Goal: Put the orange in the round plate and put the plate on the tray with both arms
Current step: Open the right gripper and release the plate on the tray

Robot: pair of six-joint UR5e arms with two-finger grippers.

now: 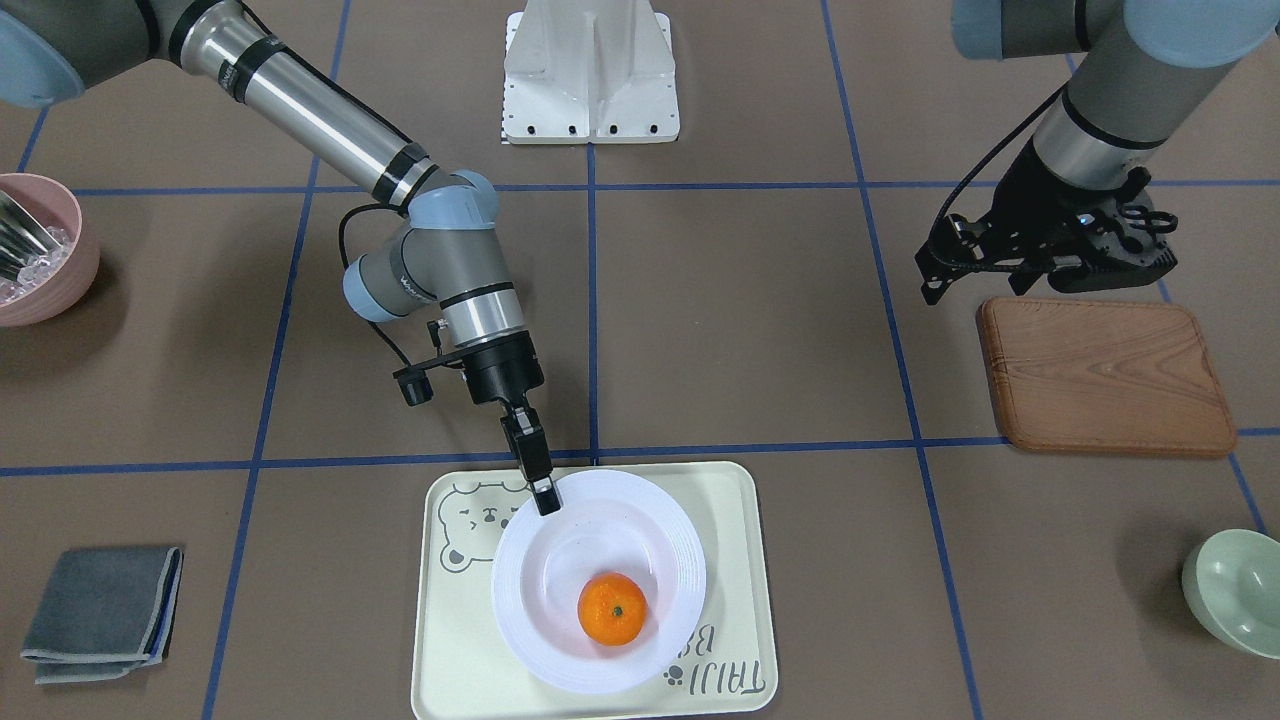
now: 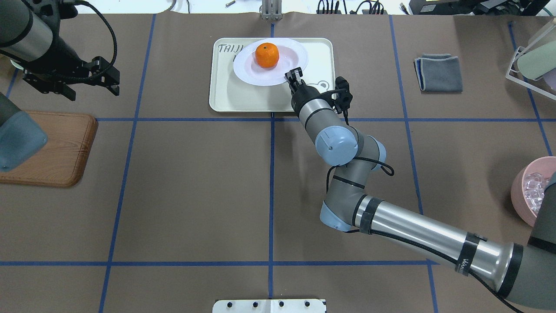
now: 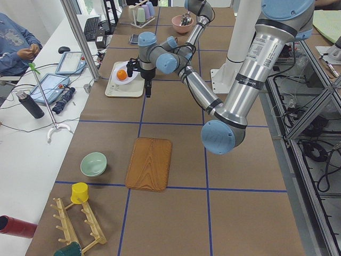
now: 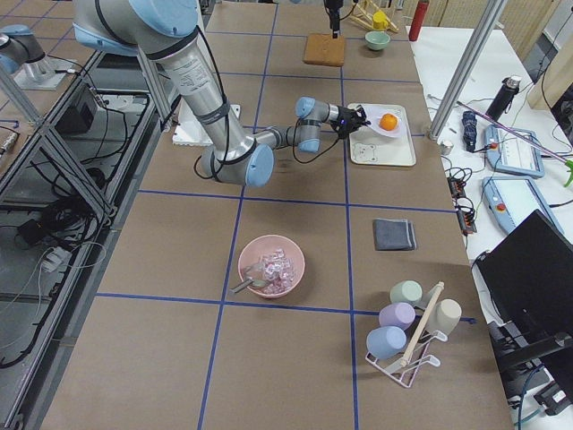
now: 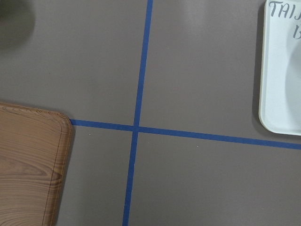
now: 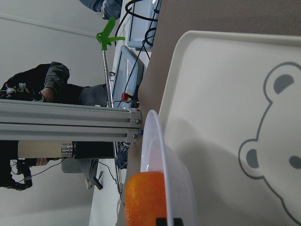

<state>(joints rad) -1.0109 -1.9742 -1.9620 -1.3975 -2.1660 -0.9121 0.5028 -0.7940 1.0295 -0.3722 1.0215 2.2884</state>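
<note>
The orange point(image 1: 611, 607) lies in the round white plate point(image 1: 515, 600), and the plate is over the cream tray point(image 1: 450, 650) with the bear face. My right gripper point(image 1: 547, 497) comes in from the robot's side and is shut on the plate's near rim. In the right wrist view the plate point(image 6: 157, 155) and orange point(image 6: 143, 197) show edge-on above the tray point(image 6: 221, 84); whether the plate rests on it I cannot tell. My left gripper point(image 1: 975, 285) hangs open and holds nothing, high above the bare table between the wooden board point(image 1: 1105, 375) and the tray.
A pink bowl point(image 1: 40, 250) with ice cubes, a folded grey cloth point(image 1: 100, 610), a pale green bowl point(image 1: 1235, 590) and the white base mount point(image 1: 590, 75) stand around the table. A cup rack point(image 2: 532, 56) is at the far right corner. People sit beyond the table's far side.
</note>
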